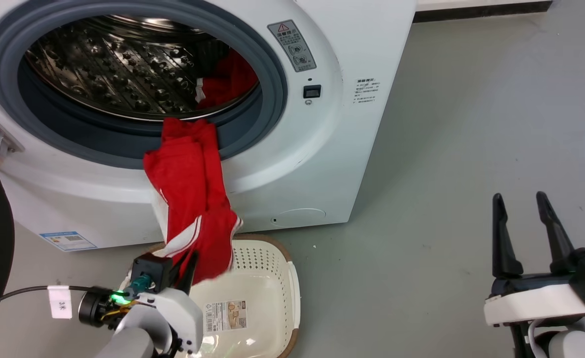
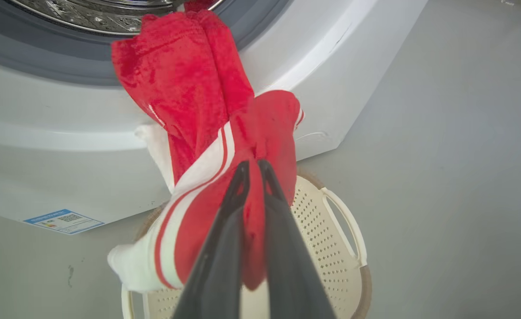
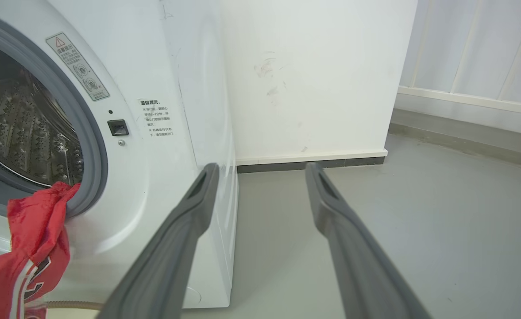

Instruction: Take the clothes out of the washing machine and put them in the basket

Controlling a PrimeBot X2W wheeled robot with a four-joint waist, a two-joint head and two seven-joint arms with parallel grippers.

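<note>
Bunched red garment (image 1: pixel 188 189) shows thin white stripes.

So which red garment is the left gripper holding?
The draped garment hanging over the porthole rim, clamped by the left gripper; the other garment sits inside the drum.

One washing machine (image 1: pixel 332 159), one basket (image 1: pixel 260 258), two red garments (image 1: pixel 190 194) (image 1: pixel 232 79), two claws: left claw (image 2: pixel 252 166), right claw (image 1: pixel 518 196).
</note>
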